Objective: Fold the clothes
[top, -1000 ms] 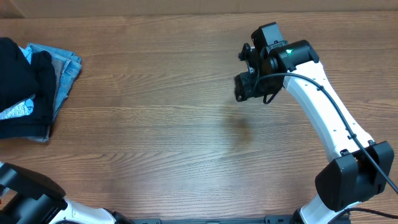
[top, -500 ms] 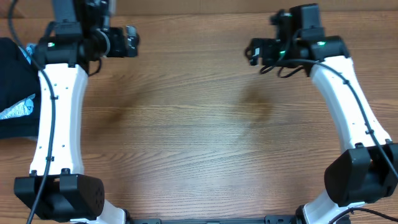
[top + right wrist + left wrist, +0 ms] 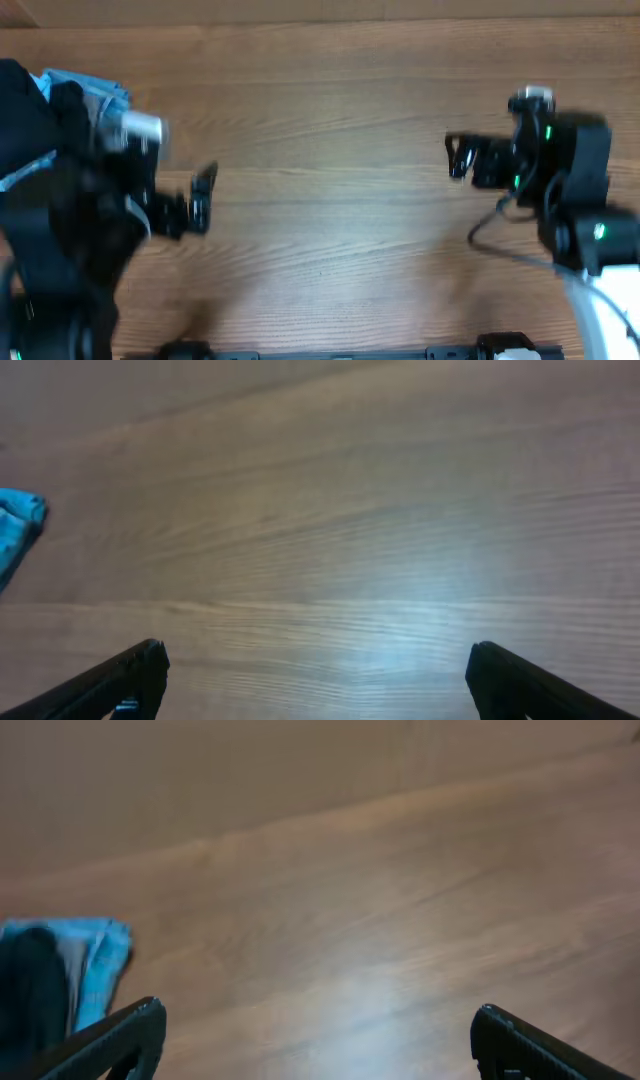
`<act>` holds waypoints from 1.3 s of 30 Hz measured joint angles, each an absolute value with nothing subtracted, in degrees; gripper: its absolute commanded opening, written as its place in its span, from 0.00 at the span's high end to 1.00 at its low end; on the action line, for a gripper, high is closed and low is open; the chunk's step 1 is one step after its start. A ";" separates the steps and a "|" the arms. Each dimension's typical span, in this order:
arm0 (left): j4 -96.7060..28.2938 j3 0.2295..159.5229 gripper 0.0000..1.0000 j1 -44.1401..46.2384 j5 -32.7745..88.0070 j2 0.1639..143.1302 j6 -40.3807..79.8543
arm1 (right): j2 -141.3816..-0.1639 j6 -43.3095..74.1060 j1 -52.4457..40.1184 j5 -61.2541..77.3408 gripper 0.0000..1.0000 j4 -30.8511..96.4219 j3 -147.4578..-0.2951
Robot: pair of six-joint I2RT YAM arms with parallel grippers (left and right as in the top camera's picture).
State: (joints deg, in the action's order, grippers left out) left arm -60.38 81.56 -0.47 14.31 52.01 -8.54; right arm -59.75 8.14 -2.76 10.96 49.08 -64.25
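Both claws spread, left claw (image 3: 204, 198) near black garment (image 3: 22, 105), right claw (image 3: 456, 158) well apart

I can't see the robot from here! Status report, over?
Left gripper open, empty. Right gripper open, empty. Black garment heaped far left, not held. Nothing in the way.
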 measured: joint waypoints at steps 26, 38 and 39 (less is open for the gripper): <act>-72.27 67.13 0.00 -0.45 8.71 37.89 -9.21 | -65.21 8.34 -2.76 5.76 0.00 53.89 -55.92; -72.36 67.13 0.00 -0.45 8.71 37.89 -9.21 | -15.25 7.64 -2.76 6.17 0.00 21.71 -19.77; -72.44 67.11 0.00 -0.45 8.71 37.91 -9.21 | -11.75 7.68 -2.76 6.55 0.00 19.66 -17.04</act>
State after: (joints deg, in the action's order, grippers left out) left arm -72.44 67.11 -0.45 8.71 37.91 -9.21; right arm -11.75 7.68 -2.76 6.55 19.66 -17.04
